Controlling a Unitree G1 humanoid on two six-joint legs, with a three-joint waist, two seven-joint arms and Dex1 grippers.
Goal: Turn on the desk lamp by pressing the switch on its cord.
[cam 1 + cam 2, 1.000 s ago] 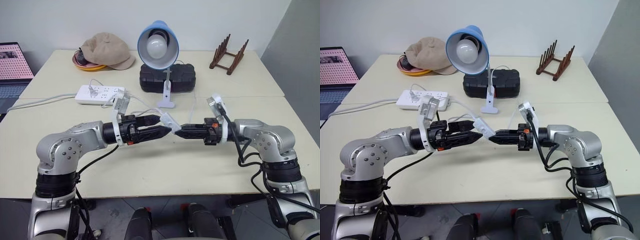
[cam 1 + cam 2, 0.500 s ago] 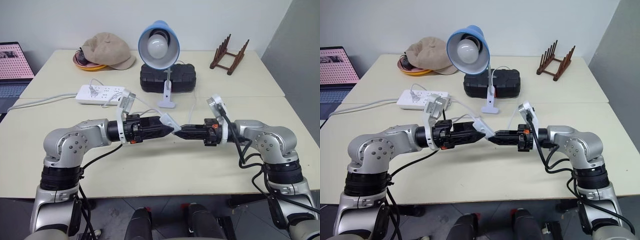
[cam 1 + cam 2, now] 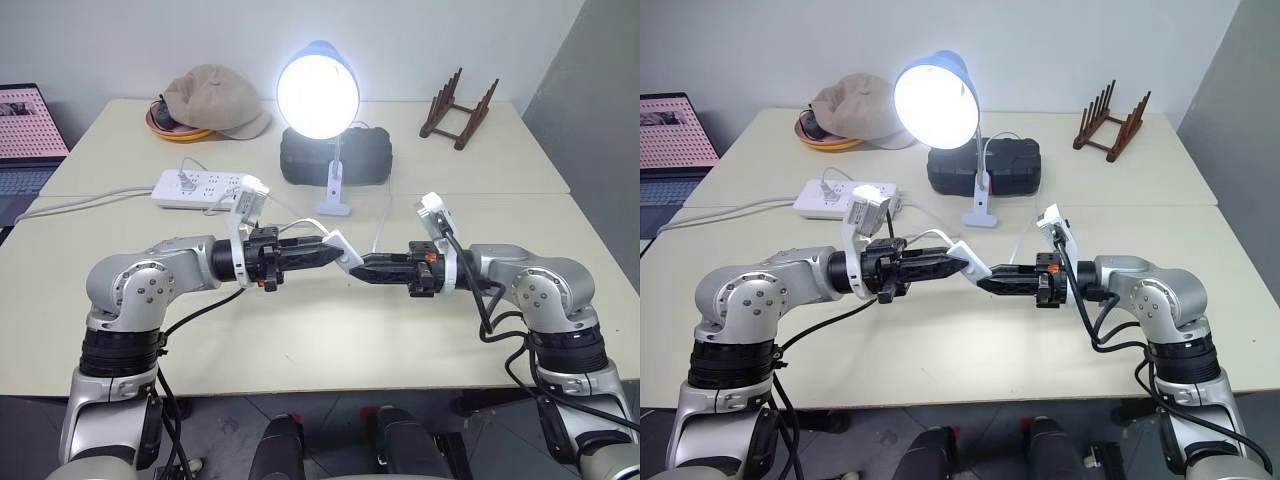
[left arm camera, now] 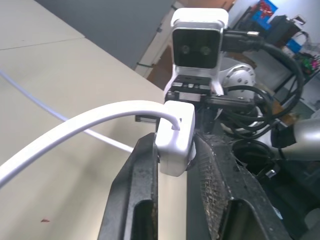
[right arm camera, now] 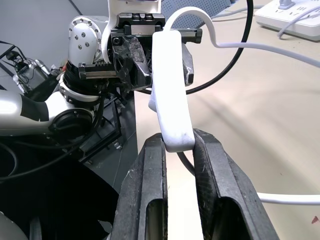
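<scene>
Glowing desk lamp (image 3: 318,90) stands at table (image 3: 300,340) middle, back. Left gripper (image 3: 335,252) and right gripper (image 3: 362,268) both clamped on the switch (image 3: 345,247), held above table centre; cord (image 4: 75,127) loops from it.

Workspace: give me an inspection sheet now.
Surface: pale table, two tops pushed together.
Job's things: desk lamp lit; switch held above the table.
Clutter: cap, black case, wooden rack.
Grippers: left gripper and right gripper both shut on the switch, from opposite ends.
Cables: cord loops off the switch; power strip plugged.
Surroundings: laptop at the robot's left; white wall behind.
</scene>
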